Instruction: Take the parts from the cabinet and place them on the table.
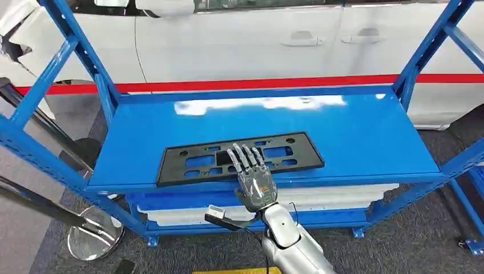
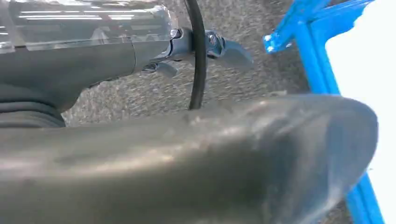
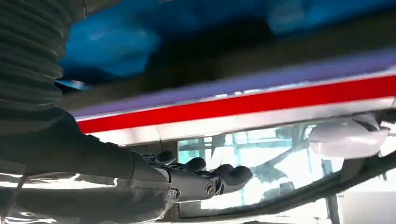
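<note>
Black plate part point(image 1: 240, 157) on blue cabinet shelf point(image 1: 354, 131), no readable writing, right hand point(image 1: 253, 178) raised above it, fingers spread.

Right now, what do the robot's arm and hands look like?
The right arm is smooth silver, with a black cable running beside the wrist. The right hand has a grey palm housing with small orange marks and slim grey fingers. The left hand shows a thick grey thumb and ribbed cover.
</note>
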You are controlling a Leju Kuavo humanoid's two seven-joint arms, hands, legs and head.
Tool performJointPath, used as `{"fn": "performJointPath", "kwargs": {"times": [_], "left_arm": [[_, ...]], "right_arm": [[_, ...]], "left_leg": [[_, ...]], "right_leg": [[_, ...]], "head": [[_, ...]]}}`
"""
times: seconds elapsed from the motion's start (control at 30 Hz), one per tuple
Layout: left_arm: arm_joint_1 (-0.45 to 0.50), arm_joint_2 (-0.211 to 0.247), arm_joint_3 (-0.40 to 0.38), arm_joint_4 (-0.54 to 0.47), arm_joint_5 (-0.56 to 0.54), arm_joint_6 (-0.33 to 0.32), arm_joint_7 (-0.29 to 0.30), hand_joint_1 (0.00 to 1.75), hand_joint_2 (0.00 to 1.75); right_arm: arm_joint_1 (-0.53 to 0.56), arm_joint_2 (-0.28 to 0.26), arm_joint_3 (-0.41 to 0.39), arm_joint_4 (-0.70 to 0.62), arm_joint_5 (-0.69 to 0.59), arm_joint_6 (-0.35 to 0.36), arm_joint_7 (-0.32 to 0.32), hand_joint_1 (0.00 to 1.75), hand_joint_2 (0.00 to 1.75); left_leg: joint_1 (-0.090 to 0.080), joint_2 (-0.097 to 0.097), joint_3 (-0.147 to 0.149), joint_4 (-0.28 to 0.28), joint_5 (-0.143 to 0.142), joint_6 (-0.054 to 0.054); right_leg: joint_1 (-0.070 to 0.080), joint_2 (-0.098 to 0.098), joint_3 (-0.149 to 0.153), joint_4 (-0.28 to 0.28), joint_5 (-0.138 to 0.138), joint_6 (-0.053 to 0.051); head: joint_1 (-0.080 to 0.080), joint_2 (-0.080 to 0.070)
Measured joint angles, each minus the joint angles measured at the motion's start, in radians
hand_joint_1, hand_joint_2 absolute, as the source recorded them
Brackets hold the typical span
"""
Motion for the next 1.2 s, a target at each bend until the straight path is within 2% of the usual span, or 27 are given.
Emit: {"fn": "performJointPath", "kwargs": {"times": [0.07, 0.1, 0.13, 0.17, 0.23, 0.27, 0.3, 0.33, 0.4, 0.43, 0.47, 0.5, 0.57, 0.6, 0.63, 0.67, 0.7, 0.73, 0.77, 0.8, 0.9, 0.97, 1.0, 1.07, 1.1, 1.13, 1.2], "left_arm": [[0.002, 0.003, 0.003, 0.0, -0.003, 0.0, 0.001, 0.0, 0.0], [0.006, 0.003, 0.004, 0.0, -0.006, -0.002, 0.002, 0.0, 0.0], [0.011, 0.004, 0.005, 0.0, -0.006, -0.002, 0.002, 0.0, 0.0], [0.012, 0.004, 0.006, 0.0, -0.006, -0.002, 0.002, 0.0, 0.0], [0.011, 0.005, 0.007, 0.0, -0.012, -0.001, 0.003, 0.0, 0.0], [0.015, 0.006, 0.008, 0.0, -0.015, 0.0, 0.003, 0.0, 0.0], [0.013, 0.007, 0.01, 0.001, -0.017, 0.0, 0.004, 0.0, 0.0], [0.013, 0.007, 0.01, 0.001, -0.023, 0.0, 0.004, 0.0, 0.0], [0.018, 0.01, 0.011, 0.001, -0.027, 0.001, 0.003, 0.0, 0.0], [0.016, 0.01, 0.011, 0.001, -0.034, 0.003, 0.002, 0.0, 0.0], [0.014, 0.01, 0.011, 0.001, -0.035, 0.004, 0.001, 0.0, 0.0], [0.014, 0.011, 0.012, 0.001, -0.036, 0.005, 0.001, 0.0, 0.0], [0.014, 0.013, 0.017, 0.001, -0.043, 0.009, 0.005, 0.0, 0.0], [0.015, 0.014, 0.021, 0.001, -0.043, 0.01, 0.006, 0.0, 0.0], [0.017, 0.014, 0.025, 0.001, -0.044, 0.012, 0.009, 0.0, 0.0], [0.019, 0.015, 0.026, 0.001, -0.044, 0.013, 0.01, 0.0, 0.0], [0.02, 0.015, 0.026, 0.001, -0.045, 0.014, 0.011, 0.0, 0.0], [0.02, 0.015, 0.027, 0.001, -0.045, 0.014, 0.011, 0.0, 0.0], [0.019, 0.016, 0.028, 0.001, -0.045, 0.014, 0.011, 0.0, 0.0], [0.019, 0.018, 0.03, 0.001, -0.044, 0.014, 0.012, 0.0, 0.0], [0.021, 0.019, 0.034, 0.001, -0.044, 0.014, 0.013, 0.0, 0.0], [0.022, 0.019, 0.034, 0.001, -0.044, 0.014, 0.012, 0.0, 0.0], [0.022, 0.019, 0.035, 0.001, -0.044, 0.014, 0.012, 0.0, 0.0], [0.023, 0.021, 0.037, 0.001, -0.043, 0.011, 0.012, 0.0, 0.0], [0.025, 0.021, 0.039, 0.001, -0.043, 0.011, 0.011, 0.0, 0.0], [0.028, 0.021, 0.04, 0.002, -0.043, 0.011, 0.011, 0.0, 0.0], [0.03, 0.021, 0.043, 0.002, -0.043, 0.011, 0.011, 0.0, 0.0]], "right_arm": [[0.004, 0.0, 0.0, 0.0, -0.015, 0.0, -0.008, 0.0, 1.75], [0.006, 0.0, 0.0, 0.0, -0.021, 0.0, -0.009, 0.0, 1.75], [0.008, 0.0, 0.0, 0.0, -0.023, 0.0, -0.009, 0.0, 1.75], [0.008, 0.0, 0.0, 0.0, -0.025, 0.0, -0.01, 0.0, 1.75], [0.008, 0.002, -0.001, 0.0, -0.035, 0.0, -0.011, 0.0, 1.75], [0.007, 0.002, -0.002, 0.0, -0.04, 0.0, -0.012, 0.0, 1.75], [0.007, 0.003, -0.004, 0.003, -0.047, 0.0, -0.015, 0.0, 1.75], [0.006, 0.003, -0.006, 0.003, -0.053, -0.001, -0.016, 0.0, 1.75], [0.004, 0.003, -0.011, 0.003, -0.065, -0.001, -0.02, 0.0, 1.75], [-0.001, 0.003, -0.016, 0.002, -0.07, -0.001, -0.021, 1.62, 1.75], [-0.006, 0.003, -0.02, 0.001, -0.072, 0.001, -0.021, 1.75, 1.75], [-0.012, 0.002, -0.025, 0.001, -0.072, 0.01, -0.02, 1.75, 1.75], [-0.021, -0.002, -0.032, 0.002, -0.06, 0.045, -0.007, 1.75, 1.75], [-0.021, -0.006, -0.033, 0.004, -0.056, 0.055, -0.001, 1.75, 1.75], [-0.021, -0.011, -0.035, 0.006, -0.05, 0.061, 0.002, 1.75, 1.75], [-0.021, -0.013, -0.037, 0.006, -0.049, 0.065, 0.003, 1.75, 1.75], [-0.023, -0.015, -0.039, 0.006, -0.048, 0.066, 0.004, 1.71, 1.75], [-0.027, -0.015, -0.039, 0.006, -0.048, 0.068, 0.007, 1.73, 1.75], [-0.032, -0.015, -0.039, 0.006, -0.048, 0.069, 0.007, 1.73, 1.75], [-0.037, -0.016, -0.039, 0.007, -0.048, 0.07, 0.007, 1.69, 1.75], [-0.037, -0.017, -0.039, 0.007, -0.046, 0.072, 0.009, 1.66, 1.75], [-0.043, -0.017, -0.039, 0.007, -0.043, 0.076, 0.009, 1.64, 1.75], [-0.046, -0.017, -0.039, 0.007, -0.041, 0.08, 0.008, 1.64, 1.75], [-0.045, -0.017, -0.039, 0.008, -0.039, 0.088, 0.008, 1.64, 1.75], [-0.045, -0.017, -0.039, 0.009, -0.04, 0.088, 0.008, 1.64, 1.75], [-0.045, -0.017, -0.039, 0.01, -0.039, 0.088, 0.006, 1.64, 1.75], [-0.045, -0.017, -0.039, 0.01, -0.039, 0.087, 0.006, 1.64, 1.75]], "left_leg": [[0.0, 0.0, -0.087, 0.116, -0.066, -0.002], [0.0, 0.0, -0.122, 0.146, -0.085, -0.003], [0.0, 0.0, -0.136, 0.132, -0.071, -0.006], [0.0, 0.0, -0.132, 0.082, -0.031, -0.005], [-0.001, 0.0, -0.096, -0.075, 0.111, 0.002], [-0.004, 0.002, -0.092, -0.117, 0.154, 0.012], [-0.012, 0.005, -0.102, -0.125, 0.116, 0.012], [-0.013, 0.003, -0.096, -0.123, 0.141, 0.021], [-0.015, 0.001, -0.096, -0.126, 0.144, 0.028], [0.001, 0.004, -0.087, -0.14, 0.15, 0.036], [-0.001, 0.003, -0.082, -0.147, 0.15, 0.037], [-0.001, 0.004, -0.078, -0.149, 0.148, 0.044], [-0.001, 0.004, -0.077, -0.149, 0.145, 0.047], [-0.001, 0.004, -0.076, -0.149, 0.143, 0.047], [0.0, 0.003, -0.074, -0.149, 0.141, 0.046], [0.0, 0.001, -0.07, -0.148, 0.138, 0.044], [0.001, 0.0, -0.066, -0.148, 0.136, 0.041], [0.002, -0.001, -0.061, -0.147, 0.133, 0.036], [0.002, -0.002, -0.06, -0.146, 0.13, 0.031], [-0.006, -0.003, -0.062, -0.141, 0.125, 0.023], [0.0, -0.002, -0.058, -0.151, 0.127, 0.005], [0.004, 0.0, -0.06, -0.135, 0.112, -0.005], [0.003, 0.001, -0.082, -0.083, 0.073, -0.007], [0.003, 0.001, -0.16, 0.087, -0.008, -0.013], [0.003, 0.001, -0.194, 0.157, -0.029, -0.014], [0.003, 0.001, -0.205, 0.176, -0.025, -0.013], [0.003, 0.001, -0.161, 0.085, 0.039, -0.006]], "right_leg": [[0.003, 0.001, 0.014, 0.0, -0.015, -0.002], [0.004, 0.003, 0.022, 0.001, -0.023, -0.002], [0.005, 0.005, 0.033, 0.001, -0.032, -0.002], [0.005, 0.007, 0.046, 0.003, -0.042, 0.0], [0.007, 0.007, 0.072, 0.005, -0.063, 0.004], [0.006, 0.006, 0.075, 0.006, -0.07, 0.008], [0.008, 0.009, 0.073, 0.009, -0.072, 0.012], [0.009, 0.009, 0.069, 0.01, -0.077, 0.019], [0.008, 0.009, 0.074, 0.003, -0.081, 0.028], [0.01, 0.008, 0.073, 0.009, -0.092, 0.035], [0.009, 0.005, 0.065, 0.033, -0.105, 0.044], [0.005, 0.004, 0.036, 0.087, -0.134, 0.05], [-0.004, 0.003, -0.058, 0.248, -0.197, 0.058], [-0.007, 0.002, -0.096, 0.303, -0.204, 0.061], [-0.01, 0.001, -0.111, 0.313, -0.192, 0.063], [-0.014, 0.0, -0.101, 0.268, -0.145, 0.064], [-0.016, 0.0, -0.072, 0.199, -0.098, 0.063], [-0.016, 0.0, -0.025, 0.096, -0.043, 0.062], [-0.016, -0.002, 0.006, 0.023, -0.021, 0.059], [-0.009, -0.002, 0.011, 0.009, -0.03, 0.056], [-0.004, 0.001, 0.009, 0.008, -0.028, 0.04], [-0.012, -0.001, 0.018, -0.006, -0.018, 0.025], [-0.012, -0.002, 0.019, -0.007, -0.018, 0.019], [-0.007, -0.005, 0.019, -0.006, -0.02, 0.015], [-0.005, -0.005, 0.018, -0.005, -0.021, 0.014], [-0.004, -0.005, 0.019, -0.005, -0.021, 0.013], [0.001, -0.004, 0.023, -0.002, -0.025, 0.012]], "head": [[0.0, 0.0], [0.0, 0.0], [0.0, 0.0], [0.0, 0.0], [0.0, 0.0], [0.0, 0.0], [-0.001, 0.0], [0.0, 0.0], [0.0, 0.0], [0.0, 0.0], [0.0, 0.0], [0.0, 0.0], [0.0, 0.0], [0.0, 0.0], [0.0, 0.0], [0.0, 0.0], [0.0, 0.0], [0.0, 0.0], [0.0, 0.0], [0.0, 0.0], [0.0, 0.0], [0.0, 0.0], [-0.001, 0.0], [0.0, 0.0], [0.0, 0.0], [0.0, 0.0], [0.0, 0.0]]}}
